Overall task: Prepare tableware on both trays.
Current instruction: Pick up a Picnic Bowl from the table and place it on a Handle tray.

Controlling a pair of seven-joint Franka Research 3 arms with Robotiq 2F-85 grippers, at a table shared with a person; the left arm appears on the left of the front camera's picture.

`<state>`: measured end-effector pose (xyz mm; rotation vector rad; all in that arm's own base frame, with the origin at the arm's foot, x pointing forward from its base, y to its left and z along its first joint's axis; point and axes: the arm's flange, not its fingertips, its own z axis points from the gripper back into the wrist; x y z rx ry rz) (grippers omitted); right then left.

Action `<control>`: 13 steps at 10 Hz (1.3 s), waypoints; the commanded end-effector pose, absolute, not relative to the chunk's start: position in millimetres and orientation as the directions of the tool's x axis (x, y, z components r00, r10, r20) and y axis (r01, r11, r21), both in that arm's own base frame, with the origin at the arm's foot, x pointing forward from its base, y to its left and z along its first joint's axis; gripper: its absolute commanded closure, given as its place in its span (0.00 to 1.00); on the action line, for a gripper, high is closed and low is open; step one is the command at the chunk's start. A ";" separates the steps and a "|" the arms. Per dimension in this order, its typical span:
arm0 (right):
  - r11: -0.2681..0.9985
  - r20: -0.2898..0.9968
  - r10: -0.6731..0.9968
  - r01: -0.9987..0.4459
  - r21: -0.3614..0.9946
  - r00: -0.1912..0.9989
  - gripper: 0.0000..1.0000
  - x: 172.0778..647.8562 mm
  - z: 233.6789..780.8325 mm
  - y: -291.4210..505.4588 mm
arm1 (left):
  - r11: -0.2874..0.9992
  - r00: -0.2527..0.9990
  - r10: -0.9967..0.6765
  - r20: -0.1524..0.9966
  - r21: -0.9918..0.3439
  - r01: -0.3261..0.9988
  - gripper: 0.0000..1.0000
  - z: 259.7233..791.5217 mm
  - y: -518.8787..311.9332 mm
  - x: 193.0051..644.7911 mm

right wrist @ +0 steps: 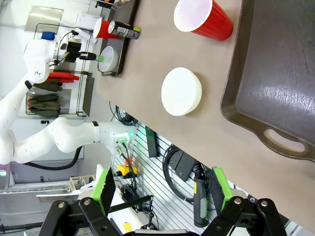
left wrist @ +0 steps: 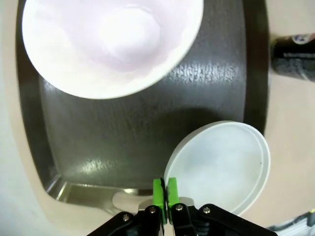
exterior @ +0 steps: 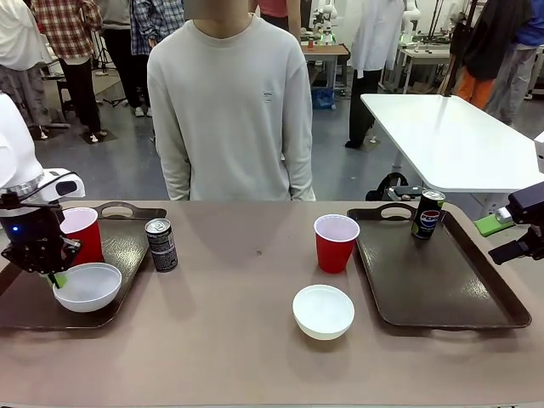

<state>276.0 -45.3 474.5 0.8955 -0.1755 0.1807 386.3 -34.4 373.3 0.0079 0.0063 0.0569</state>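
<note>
Your left gripper (exterior: 56,277) pinches the bowl (exterior: 87,286) by its rim, over the left tray (exterior: 127,251)'s near right corner. Bring it inside the edge, clear of the cup (exterior: 82,231), flat down, then let go. Right gripper (right wrist: 162,189) gapes empty at the table (exterior: 238,280)'s right edge.

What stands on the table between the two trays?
In the front view: a can beside the left tray, a red cup and a white bowl nearer the right tray.
</note>
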 end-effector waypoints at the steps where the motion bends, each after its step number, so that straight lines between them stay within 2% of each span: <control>1: 0.600 0.225 0.078 -0.226 0.767 0.971 0.00 276.5 474.7 -45.0 | 0.989 0.992 0.123 0.004 0.083 -0.123 0.96 369.3 -33.5 397.1; 2: 0.600 0.225 0.078 -0.226 0.767 0.971 0.00 276.5 474.7 -45.0 | 0.986 0.990 0.138 0.004 0.100 -0.137 0.43 366.7 -32.6 396.4; 3: 0.600 0.225 0.078 -0.226 0.767 0.971 0.00 276.5 474.7 -45.0 | 0.984 0.990 0.138 0.004 0.113 -0.138 0.37 369.0 -32.6 397.3; 4: 0.600 0.225 0.078 -0.226 0.767 0.971 0.00 276.5 474.7 -45.0 | 0.984 0.992 0.127 0.006 0.127 -0.126 0.00 373.1 -34.0 394.0; 5: 0.600 0.225 0.078 -0.226 0.767 0.971 0.00 276.5 474.7 -45.0 | 0.986 0.993 0.118 0.010 0.118 -0.119 0.17 377.4 -37.1 388.2; 6: 0.600 0.225 0.078 -0.226 0.767 0.971 0.00 276.5 474.7 -45.0 | 0.989 0.995 0.103 0.018 0.103 -0.104 0.00 385.7 -40.4 383.1; 8: 0.600 0.225 0.078 -0.226 0.767 0.971 0.00 276.5 474.7 -45.0 | 0.996 0.997 0.064 0.036 0.061 -0.066 0.00 408.7 -48.4 368.0; 9: 0.600 0.225 0.078 -0.226 0.767 0.971 0.00 276.5 474.7 -45.0 | 0.998 0.998 0.042 0.047 0.046 -0.045 0.36 417.9 -52.4 357.8; 10: 0.600 0.225 0.078 -0.226 0.767 0.971 0.00 276.5 474.7 -45.0 | 1.000 0.997 0.006 0.071 0.021 -0.007 0.27 428.1 -55.6 348.5; 13: 0.600 0.225 0.078 -0.226 0.767 0.971 0.00 276.5 474.7 -45.0 | 0.997 0.992 -0.059 0.112 0.046 0.054 0.28 455.8 -61.6 321.5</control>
